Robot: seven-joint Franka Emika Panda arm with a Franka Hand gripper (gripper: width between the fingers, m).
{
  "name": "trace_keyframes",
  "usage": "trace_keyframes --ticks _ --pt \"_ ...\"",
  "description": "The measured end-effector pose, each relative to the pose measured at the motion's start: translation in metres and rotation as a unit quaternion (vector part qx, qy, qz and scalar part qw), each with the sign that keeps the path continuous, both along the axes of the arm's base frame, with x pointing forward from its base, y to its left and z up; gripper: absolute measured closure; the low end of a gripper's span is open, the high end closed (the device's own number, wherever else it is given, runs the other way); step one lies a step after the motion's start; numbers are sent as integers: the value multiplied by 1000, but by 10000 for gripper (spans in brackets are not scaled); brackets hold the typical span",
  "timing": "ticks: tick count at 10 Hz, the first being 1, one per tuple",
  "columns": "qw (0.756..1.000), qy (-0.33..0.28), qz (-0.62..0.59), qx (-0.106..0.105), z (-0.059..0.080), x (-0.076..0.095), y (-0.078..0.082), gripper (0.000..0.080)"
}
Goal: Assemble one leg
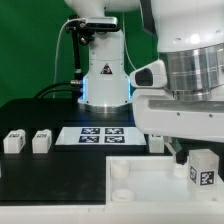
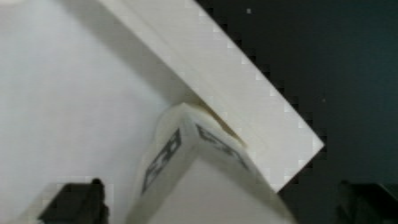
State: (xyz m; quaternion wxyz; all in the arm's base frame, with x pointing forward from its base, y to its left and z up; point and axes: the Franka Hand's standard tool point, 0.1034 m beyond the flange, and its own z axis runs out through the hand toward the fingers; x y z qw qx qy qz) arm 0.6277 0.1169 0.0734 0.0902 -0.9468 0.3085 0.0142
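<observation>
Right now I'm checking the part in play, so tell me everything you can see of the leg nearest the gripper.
The leg is a small white blocky post, plastic by its look, with a black-and-white square tag on its face. It stands upright at the exterior view's right, over the white panel, just below the gripper's body. The fingers are open and do not grip it. The wrist view shows its tagged faces against the panel's rim.

arm [image 1: 105,60] rose from its base at rear centre, wrist [image 1: 185,85] loomed large on the exterior view's right. gripper [image 1: 190,150] pointed down, fingers [image 2: 75,200] dark in wrist view, open.
</observation>
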Motion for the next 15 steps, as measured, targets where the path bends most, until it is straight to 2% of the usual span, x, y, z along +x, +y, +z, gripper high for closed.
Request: trace_keyframes --ticks 1,3,6,7,8,9,10,13,15 --pt "997 -11 74 -8 -1 -1 -1 151" --pt "976 -30 213 -32 -1 -1 -3 151" --pt "972 -32 229 -36 -2 -1 -3 151" --pt "973 -32 227 -36 -2 -1 -3 245" --pt "984 -24 176 -34 -2 -1 -2 380" --pt "992 -16 124 -31 -2 -2 -1 380" --pt "997 -7 68 -29 -2 -2 -4 505" --pt "993 21 -111 -19 -3 -1 -5 505" --pt "967 43 -250 -13 -2 -1 -4 505"
